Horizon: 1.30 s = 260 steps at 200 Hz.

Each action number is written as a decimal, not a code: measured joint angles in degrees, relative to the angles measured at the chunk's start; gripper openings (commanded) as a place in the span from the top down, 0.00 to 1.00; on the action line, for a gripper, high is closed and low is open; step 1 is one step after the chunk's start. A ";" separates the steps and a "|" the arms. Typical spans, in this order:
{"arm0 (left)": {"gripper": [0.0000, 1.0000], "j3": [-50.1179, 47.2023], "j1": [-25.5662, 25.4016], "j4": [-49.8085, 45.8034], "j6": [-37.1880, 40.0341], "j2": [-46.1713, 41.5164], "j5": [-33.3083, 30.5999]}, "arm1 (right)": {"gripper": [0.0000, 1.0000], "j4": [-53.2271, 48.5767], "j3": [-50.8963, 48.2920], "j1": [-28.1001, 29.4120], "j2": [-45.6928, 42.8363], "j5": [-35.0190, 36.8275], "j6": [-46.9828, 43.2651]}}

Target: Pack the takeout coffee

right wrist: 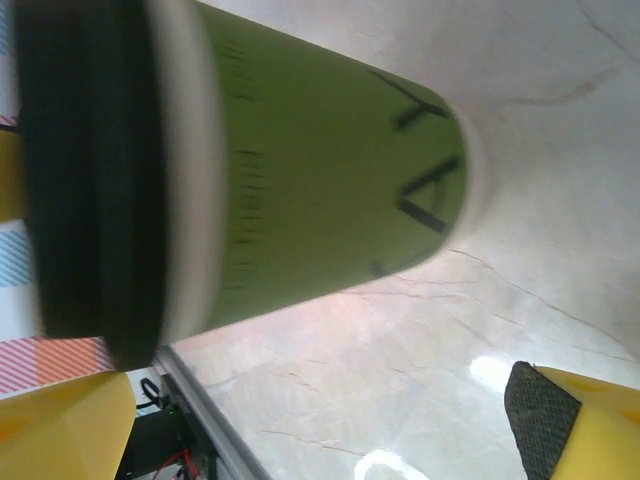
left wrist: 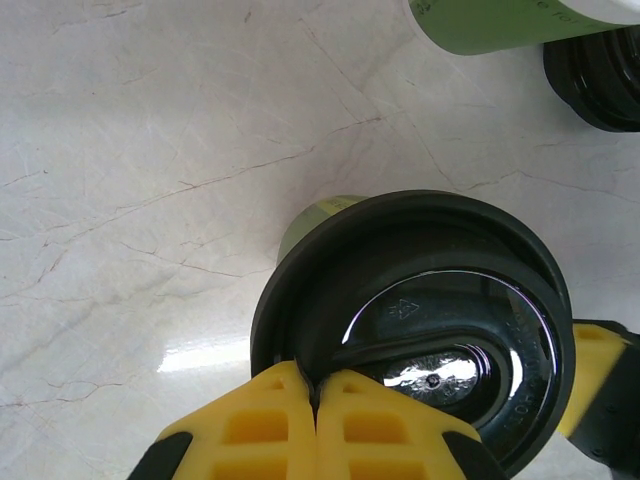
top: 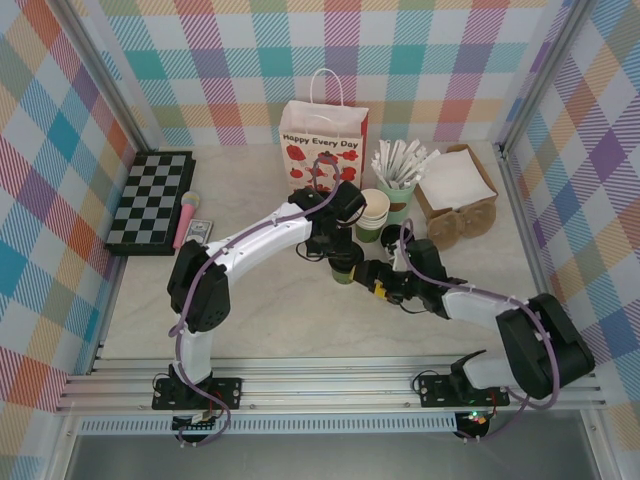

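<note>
The takeout coffee [top: 345, 268] stands upright mid-surface [top: 270, 315], in front of the paper bag [top: 322, 140]. My left tool [left wrist: 315, 385] is clenched, fingertips pressed together at the rim of its black lid [left wrist: 430, 290]. My right tool [right wrist: 310, 390] is released, jaws spread wide close beside it.

Pastel plaid walls [top: 200, 60], pale marble tabletop [top: 260, 320], aluminium rail [top: 330, 385] along near edge

Pale marble-patterned desk [top: 270, 320]. On it: black-and-white chequered board [top: 150, 200] at left; white paper gift bag [top: 322, 140] at back; brown cardboard tray [top: 455, 190] at right; green paper cup with black plastic lid [top: 345, 274] mid-desk.
</note>
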 measured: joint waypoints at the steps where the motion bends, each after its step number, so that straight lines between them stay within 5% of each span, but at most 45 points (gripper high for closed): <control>1: 0.91 0.00 0.00 0.00 0.00 0.00 0.00 | 0.02 -0.26 0.13 0.00 -0.35 0.00 -0.11; 40: 0.88 1.79 -0.02 -1.86 1.90 1.05 -0.39 | 0.02 -8.98 7.32 0.00 -6.38 3.74 -2.27; 104: 0.96 3.85 -0.02 -4.33 5.90 1.97 0.04 | 0.06 -19.28 16.13 -0.02 2.75 7.08 0.02; 260: 0.96 1.62 0.07 -2.56 8.41 1.05 1.55 | 0.15 -17.84 17.57 -0.52 10.43 -0.94 3.37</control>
